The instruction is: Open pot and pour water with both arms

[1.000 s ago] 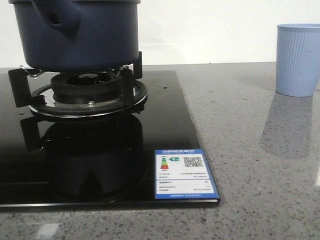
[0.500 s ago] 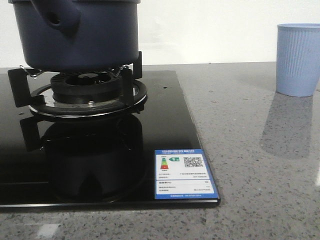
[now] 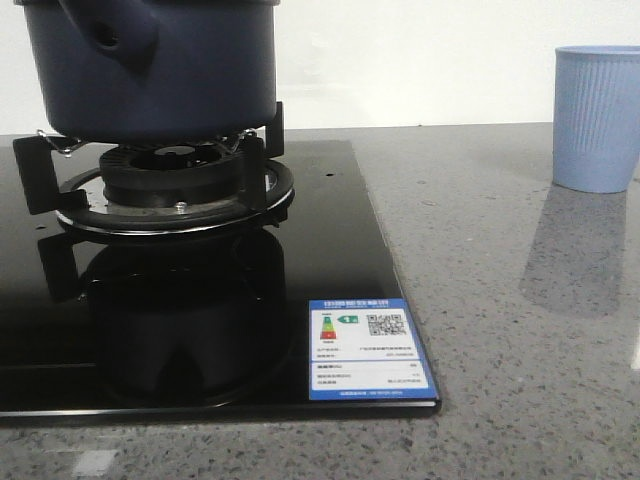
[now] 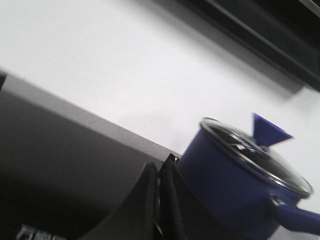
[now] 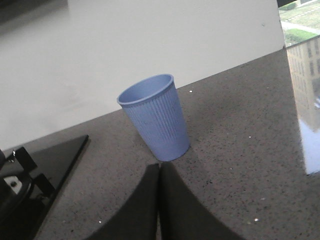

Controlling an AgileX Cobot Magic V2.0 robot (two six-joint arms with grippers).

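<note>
Sitting on the burner at upper left, the pot (image 3: 150, 70) is keeping its lid (image 4: 255, 155); both end effectors, left end effector (image 4: 159, 200) and right end effector (image 5: 160, 200), are pressed together, holding nothing.

One pot (image 3: 150, 70) stands on one burner (image 3: 175, 185), and it carries one glass lid (image 4: 255, 157) with one blue knob (image 4: 270, 131) on top. One long handle (image 3: 115, 30) juts from the pot's wall. One black cooktop (image 3: 330, 240) lies on the surface (image 3: 500, 300), with one sticker (image 3: 370, 348) near its front right corner. One pale blue cup (image 3: 597, 118) stands toward the back right edge.
</note>
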